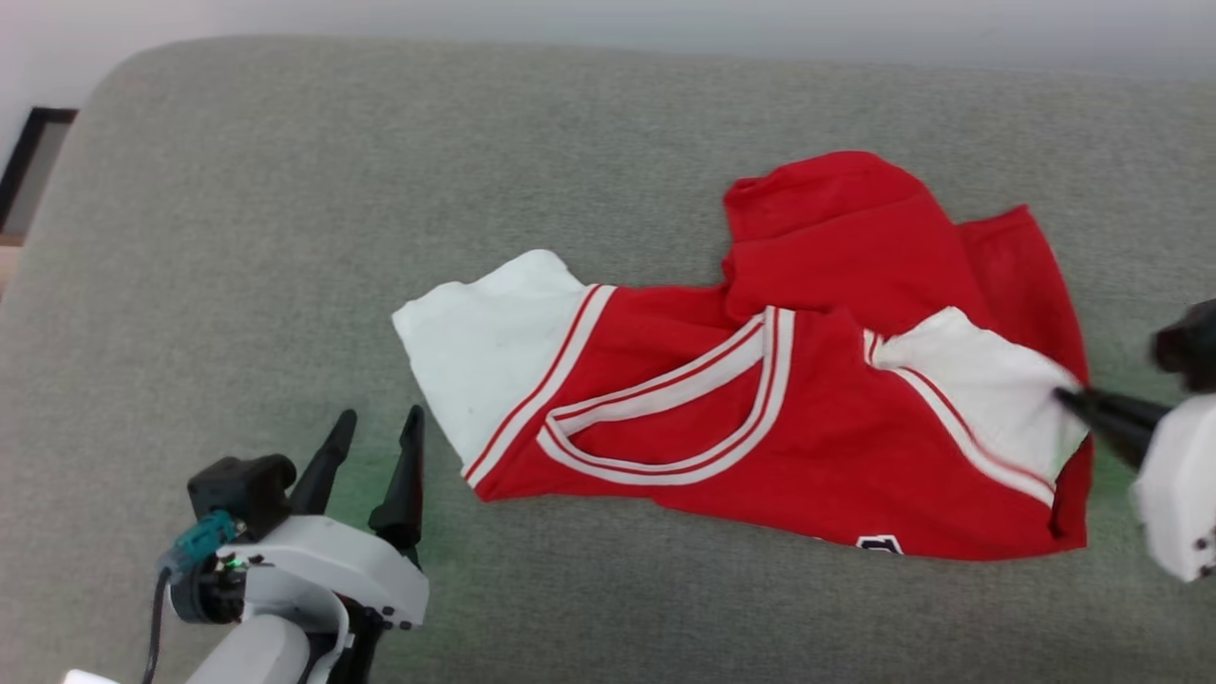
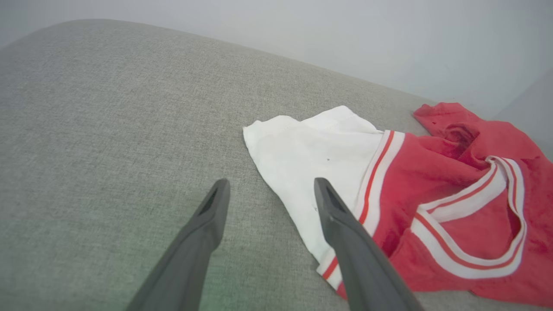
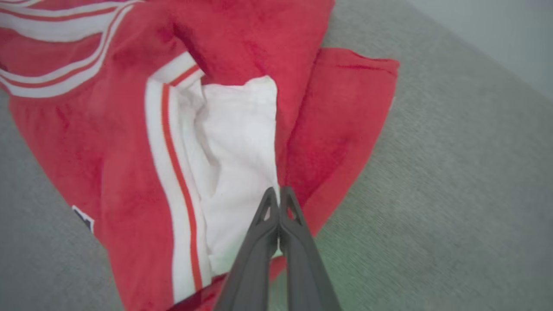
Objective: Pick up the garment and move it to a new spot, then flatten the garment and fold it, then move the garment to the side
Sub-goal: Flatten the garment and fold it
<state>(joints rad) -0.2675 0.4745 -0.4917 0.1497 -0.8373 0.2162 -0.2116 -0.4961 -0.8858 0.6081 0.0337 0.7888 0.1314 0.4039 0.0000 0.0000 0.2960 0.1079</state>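
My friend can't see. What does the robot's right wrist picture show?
The right end effector is shut, pinching the edge of a white patch on the rumpled red garment with white-and-red stripes. The garment lies on a grey fabric cushion.

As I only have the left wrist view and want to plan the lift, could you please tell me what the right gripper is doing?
Observer: The right gripper is shut on the garment, pinching a white panel's edge.
Operator: Thank you. Is any print showing?
Observer: Yes, a black-and-white number print peeks out at the near hem.
Operator: Is my left gripper over the cloth?
Observer: In the head view, the left gripper sits open just beside it, over the grey cushion.
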